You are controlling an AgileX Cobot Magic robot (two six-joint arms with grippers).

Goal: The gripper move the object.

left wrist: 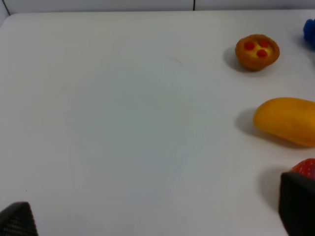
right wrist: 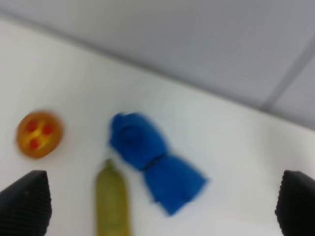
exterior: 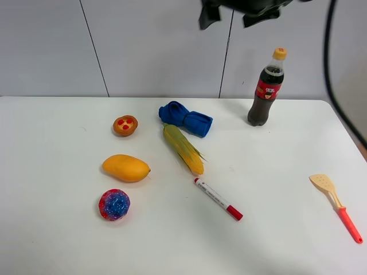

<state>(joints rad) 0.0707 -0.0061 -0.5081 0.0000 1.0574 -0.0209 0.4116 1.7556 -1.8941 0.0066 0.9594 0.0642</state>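
Observation:
The ear of corn (exterior: 183, 149) lies on the white table (exterior: 57, 240) near the middle, its yellow end pointing toward the front. Its green husk end (right wrist: 112, 201) shows blurred in the right wrist view. My right gripper (exterior: 235, 14) hangs high above the table's back edge, well above the corn. It is open and empty, with its black fingertips (right wrist: 24, 201) far apart. My left gripper (left wrist: 157, 216) is open and empty over bare table at the left. It is out of the exterior view, and the corn is not in the left wrist view.
A blue cloth (exterior: 185, 118) touches the corn's back end. A mango (exterior: 126, 168), a small tart (exterior: 125, 125) and a red-blue ball (exterior: 114, 204) lie to the left. A red marker (exterior: 218, 199) lies in front. A cola bottle (exterior: 266, 89) stands back right, and a spatula (exterior: 335, 206) lies far right.

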